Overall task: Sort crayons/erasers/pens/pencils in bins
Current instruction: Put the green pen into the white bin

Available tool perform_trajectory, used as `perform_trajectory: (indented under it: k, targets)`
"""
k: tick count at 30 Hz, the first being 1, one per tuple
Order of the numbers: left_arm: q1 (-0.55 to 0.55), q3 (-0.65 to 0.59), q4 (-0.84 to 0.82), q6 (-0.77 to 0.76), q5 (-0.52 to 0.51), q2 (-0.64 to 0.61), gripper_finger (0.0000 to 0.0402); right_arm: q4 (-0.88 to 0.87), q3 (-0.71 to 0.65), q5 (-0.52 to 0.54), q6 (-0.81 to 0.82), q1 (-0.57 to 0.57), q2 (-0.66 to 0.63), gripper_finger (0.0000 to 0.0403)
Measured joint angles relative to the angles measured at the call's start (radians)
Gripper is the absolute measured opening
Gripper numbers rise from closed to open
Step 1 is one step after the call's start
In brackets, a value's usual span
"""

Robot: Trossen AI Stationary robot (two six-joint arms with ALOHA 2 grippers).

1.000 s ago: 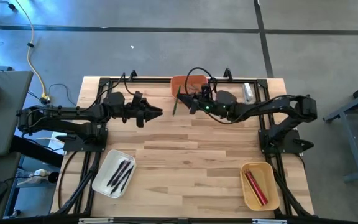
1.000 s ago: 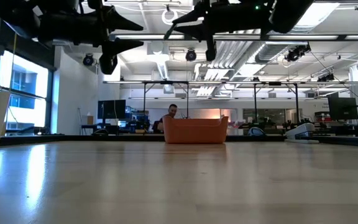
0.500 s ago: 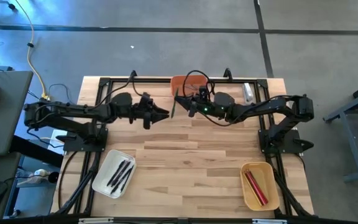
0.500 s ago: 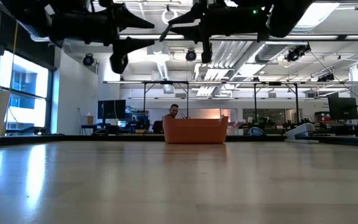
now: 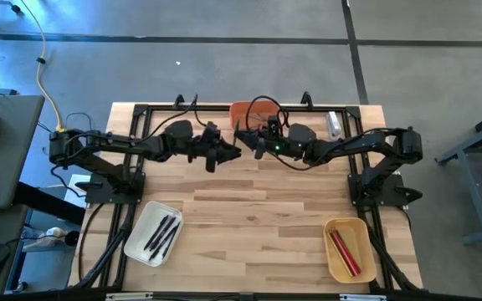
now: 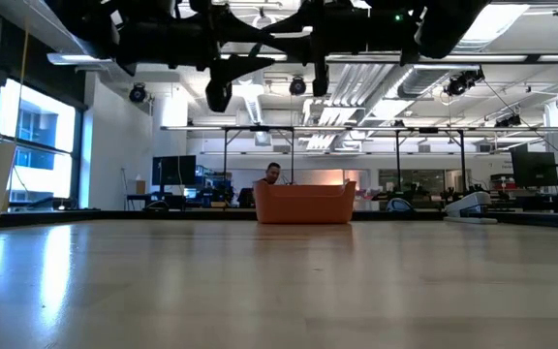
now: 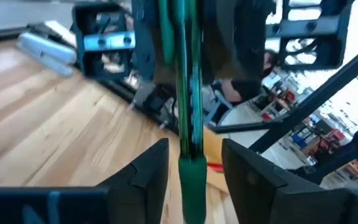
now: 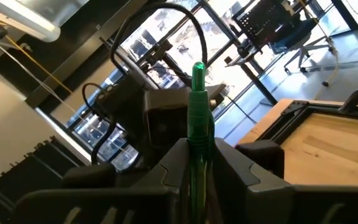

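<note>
The green pen (image 8: 198, 118) is in the air above the far middle of the table, held at a slant by the right gripper (image 5: 248, 140), whose fingers are closed on its shaft.

Going from left to right in the high view: the white bin (image 5: 139, 244) stands at the near left corner with several black sticks (image 5: 163, 233) inside. The left gripper (image 5: 231, 153) has its tips next to the pen; in its wrist view the two fingers (image 7: 145, 169) stand apart, one on each side of the shaft, and I cannot see that they touch it. It looks like a handover from one arm to the other. The orange bin (image 5: 238, 111) is at the far edge, just behind the two grippers. The tan-yellow bin (image 5: 335, 257) is at the near right, with red sticks (image 5: 344, 251) in it.

I judge the pen to be light, stiff and smooth, so it may slip or turn between the fingers. The free part of the shaft, away from the right fingers, looks best for taking it.
</note>
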Motion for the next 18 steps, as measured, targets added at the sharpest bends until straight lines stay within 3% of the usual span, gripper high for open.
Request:
perform_trajectory:
  k: [11,18]
  targets:
    - [0.002,0.0,0.054,0.036,-0.001,0.003,0.0018,0.005,0.001,-0.033,-0.02,0.0,-0.002,0.0049]
    - [0.002,0.0,-0.002,0.043,-0.015,-0.001,0.0017,-0.008,0.001,-0.034,-0.026,-0.023,-0.006,0.0131]
